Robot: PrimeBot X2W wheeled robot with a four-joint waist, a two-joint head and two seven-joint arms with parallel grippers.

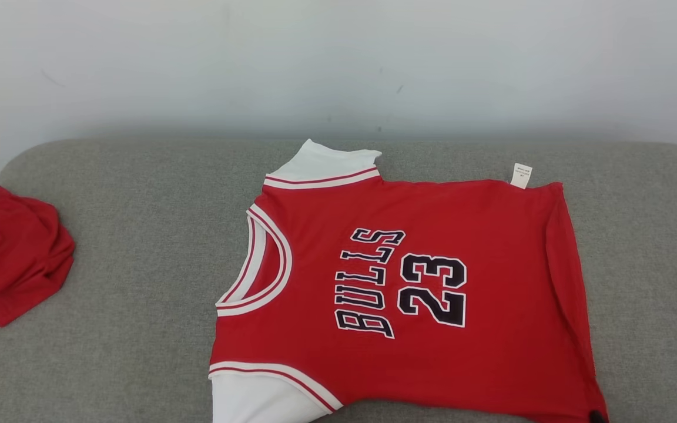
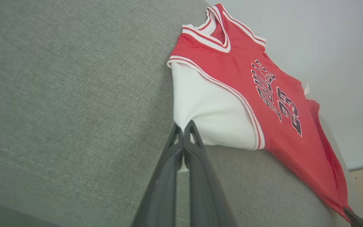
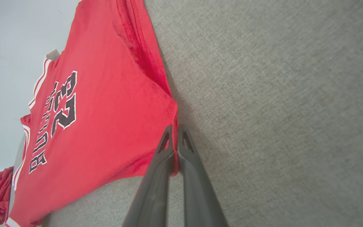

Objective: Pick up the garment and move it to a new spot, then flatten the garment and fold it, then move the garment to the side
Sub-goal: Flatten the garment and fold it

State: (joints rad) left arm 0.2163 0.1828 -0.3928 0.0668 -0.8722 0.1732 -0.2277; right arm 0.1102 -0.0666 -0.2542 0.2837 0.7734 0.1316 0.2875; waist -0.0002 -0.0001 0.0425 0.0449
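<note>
Bulls jersey [image 1: 432, 247] lies spread flat beyond both fingertips, left gripper [image 2: 184, 130] pinching its white sleeve [image 2: 210, 107], right gripper [image 3: 175, 132] its red hem corner [image 3: 172, 113]; folding and setting aside seem left.

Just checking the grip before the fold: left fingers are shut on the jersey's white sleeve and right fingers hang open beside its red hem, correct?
Not quite: the right wrist view shows the right fingers shut on the red hem, not open. The left fingers are shut on the white sleeve.

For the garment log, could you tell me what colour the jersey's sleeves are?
White sleeves on the red jersey, red-striped trim; clearest in the left wrist view.
</note>
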